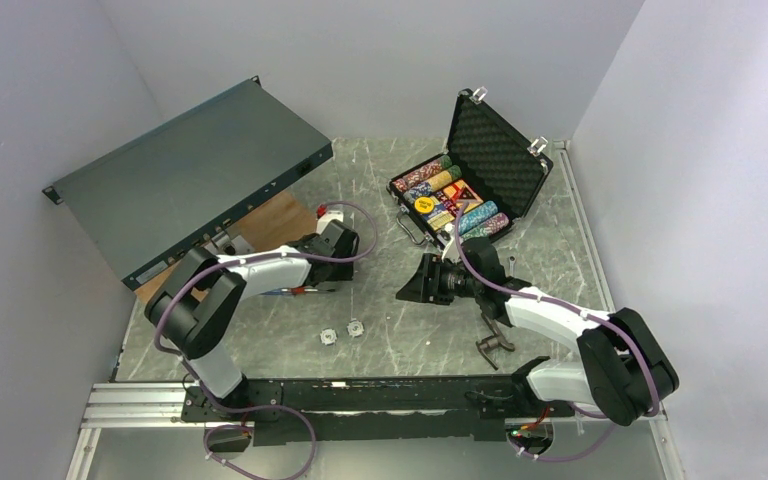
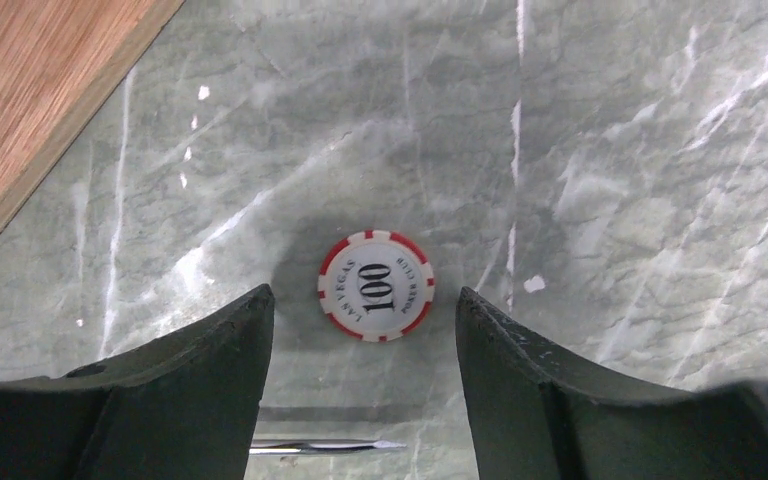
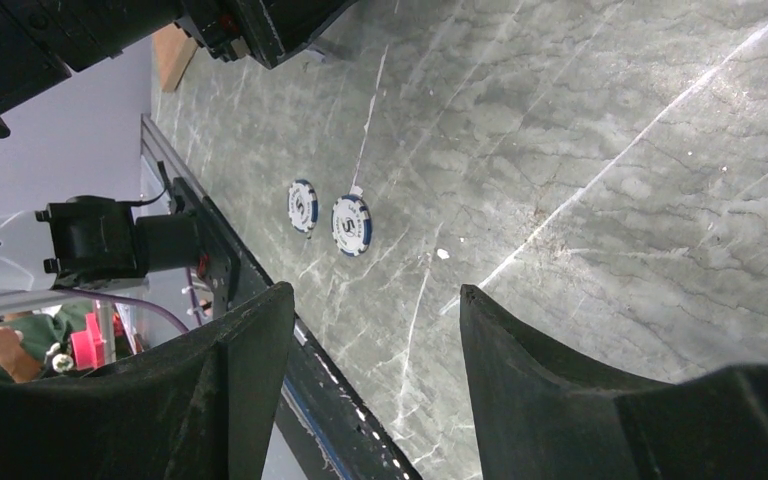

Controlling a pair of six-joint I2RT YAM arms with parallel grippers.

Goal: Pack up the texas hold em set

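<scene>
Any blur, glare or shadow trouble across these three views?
Left wrist: the red-white chip is sharp, print readable, sitting in a soft shadow; the near fingers are dark and featureless. Right wrist: the two blue-white chips are crisp, view rolled sideways. Top external: even light, no glare on the briefcase.

The marble table [image 1: 400,330] bears a black briefcase [image 1: 500,152], 2 white-blue chips [image 1: 355,326], a wrench [image 1: 493,341].

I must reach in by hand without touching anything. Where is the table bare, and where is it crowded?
Bare marble lies between the two blue-white chips and the small metal tool, and between the grey chassis and the briefcase. It is crowded in front of the briefcase, where the right gripper hangs, and around the left gripper over the red-white chip.
</scene>
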